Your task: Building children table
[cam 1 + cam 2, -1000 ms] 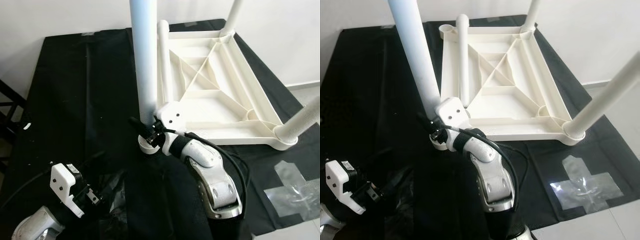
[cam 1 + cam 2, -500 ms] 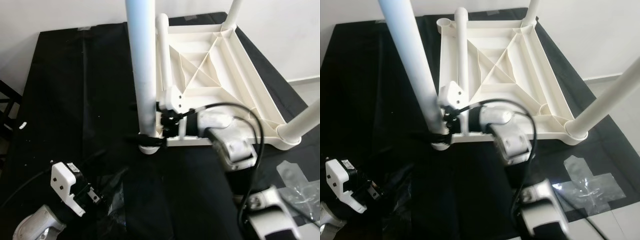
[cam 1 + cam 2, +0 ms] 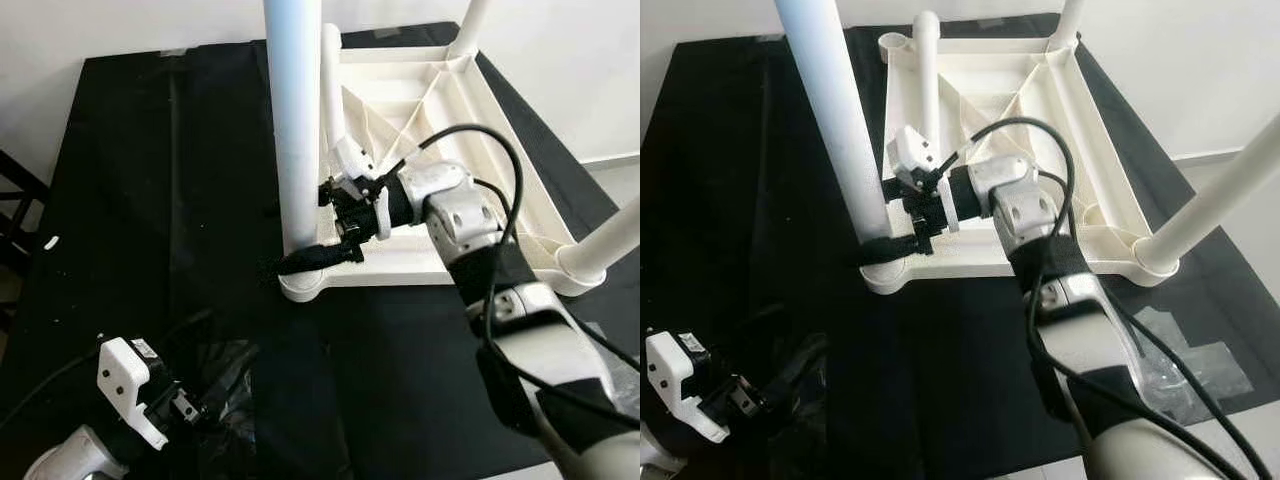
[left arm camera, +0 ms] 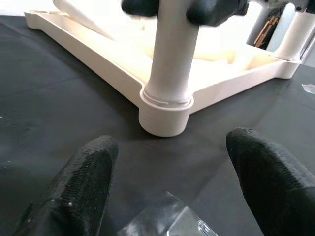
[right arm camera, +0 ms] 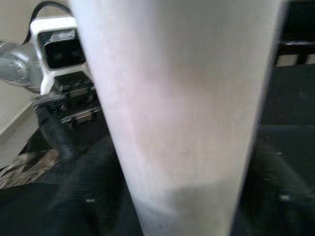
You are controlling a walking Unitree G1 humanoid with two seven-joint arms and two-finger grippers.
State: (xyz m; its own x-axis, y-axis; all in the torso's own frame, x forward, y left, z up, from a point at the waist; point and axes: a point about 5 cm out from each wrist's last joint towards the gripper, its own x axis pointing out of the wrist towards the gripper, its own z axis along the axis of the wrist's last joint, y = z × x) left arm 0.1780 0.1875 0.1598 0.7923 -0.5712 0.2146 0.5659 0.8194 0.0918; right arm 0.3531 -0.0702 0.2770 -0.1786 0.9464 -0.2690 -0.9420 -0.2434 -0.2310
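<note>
The white children's table (image 3: 470, 120) lies upside down on a black cloth (image 3: 150, 180). An upright white leg (image 3: 298, 130) stands in its near left corner socket (image 4: 165, 115). My right gripper (image 3: 290, 250) reaches in from over the tabletop and is open around this leg just above the socket; its fingers (image 4: 211, 7) stand on both sides. The leg (image 5: 172, 108) sits very close in the right wrist view. Two more legs (image 3: 615, 235) (image 3: 470, 25) stand in other corners. Another leg (image 3: 331, 90) lies along the table's left rim. My left gripper (image 4: 172, 140) rests low and open on the cloth, short of the socket.
Crumpled clear plastic (image 3: 225, 370) lies by the left gripper. Clear tape or film (image 3: 1180, 360) is stuck to the cloth at the right. A dark frame (image 3: 15, 215) stands off the cloth's left edge. A white wall runs behind, and pale floor (image 3: 615, 175) lies to the right.
My right arm has swung from the near side round to the right, now reaching across the tabletop, with its gripper still at the leg's base. The left gripper has barely moved.
</note>
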